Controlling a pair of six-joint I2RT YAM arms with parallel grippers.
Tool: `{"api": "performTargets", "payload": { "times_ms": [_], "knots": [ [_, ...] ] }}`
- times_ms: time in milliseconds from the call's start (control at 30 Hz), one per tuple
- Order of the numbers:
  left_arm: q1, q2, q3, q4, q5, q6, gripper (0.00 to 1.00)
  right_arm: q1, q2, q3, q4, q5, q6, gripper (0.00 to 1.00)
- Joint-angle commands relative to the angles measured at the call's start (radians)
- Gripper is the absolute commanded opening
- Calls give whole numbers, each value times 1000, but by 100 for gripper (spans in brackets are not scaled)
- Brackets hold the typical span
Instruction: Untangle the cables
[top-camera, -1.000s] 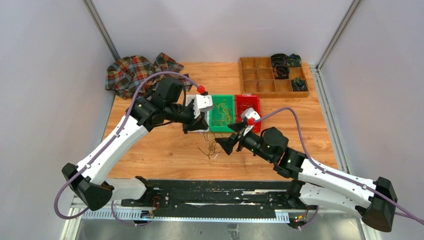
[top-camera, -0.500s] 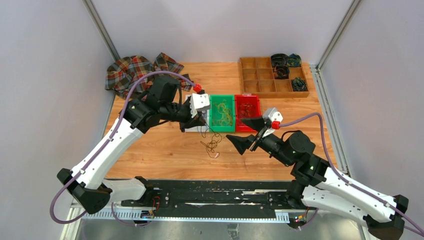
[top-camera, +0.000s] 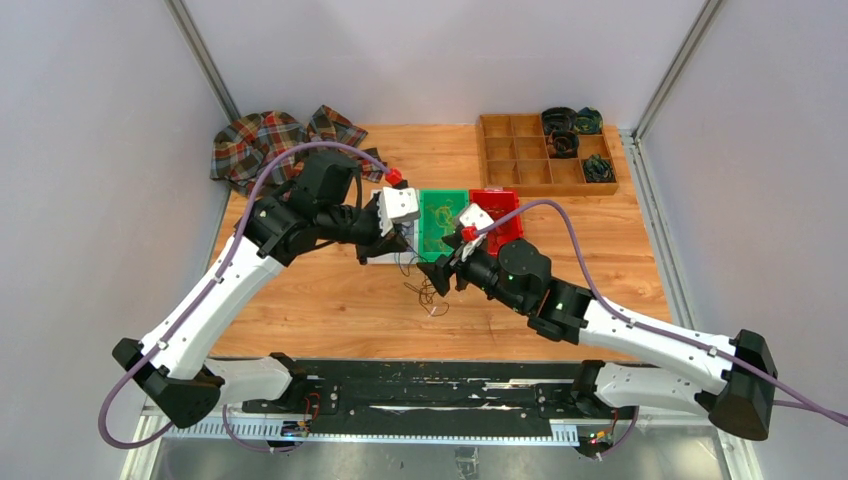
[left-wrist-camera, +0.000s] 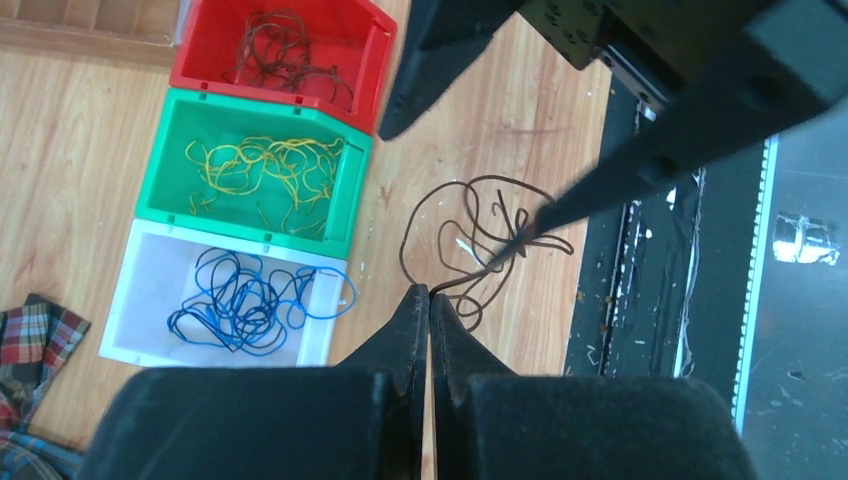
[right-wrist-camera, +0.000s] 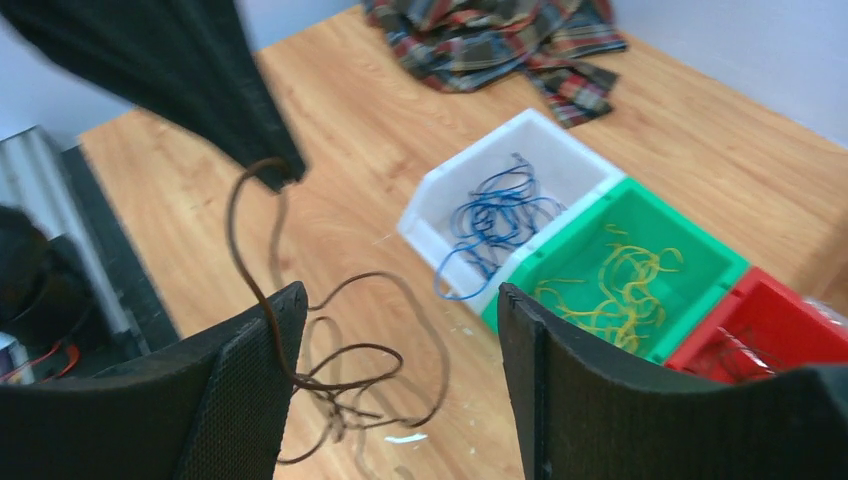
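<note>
Right now the left gripper (left-wrist-camera: 428, 300) has its jaws shut partway along a dark brown wire (right-wrist-camera: 345, 383), holding it up so the rest hangs in loose loops over the wooden surface (top-camera: 330, 300), just near of the three bins. The right gripper (right-wrist-camera: 400, 295) has its jaws wide apart, one on each side of the hanging loops, gripping nothing.

We judge the main risk to be the right jaws closing on several strands at once: pulling then would tighten the snarl instead of freeing it. The wire is thin, smooth and springy, so it could also slip out of the left pinch or flick aside as the broad, textured black pads come together. We cannot tell whether the snarl is one wire or several.

The sorted wires lie as limp, curly heaps in hard plastic bins. Blue wires (left-wrist-camera: 240, 300) fill the white bin (left-wrist-camera: 150, 280) on the left, yellow wires (left-wrist-camera: 265, 165) the green bin (left-wrist-camera: 240, 235), and dark wires (left-wrist-camera: 290, 60) the red bin (left-wrist-camera: 270, 95) on the right. A careless sweep could drag them out.
</note>
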Motion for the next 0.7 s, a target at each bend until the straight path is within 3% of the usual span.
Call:
{"api": "performTargets", "payload": {
  "times_ms": [0,133,467,667],
  "knots": [
    [-10,-22,51,-61,39,34,1,9,2,-21,150,203,-35,67],
    [-11,-17,78,-107,79,72,1,8,13,-57,202,210,-33,66],
    [-10,13,150,-128,140,78,1,9,122,-5,189,-75,-8,77],
    [-11,21,189,-145,197,66,1,9,174,20,204,-94,-19,80]
  ]
}}
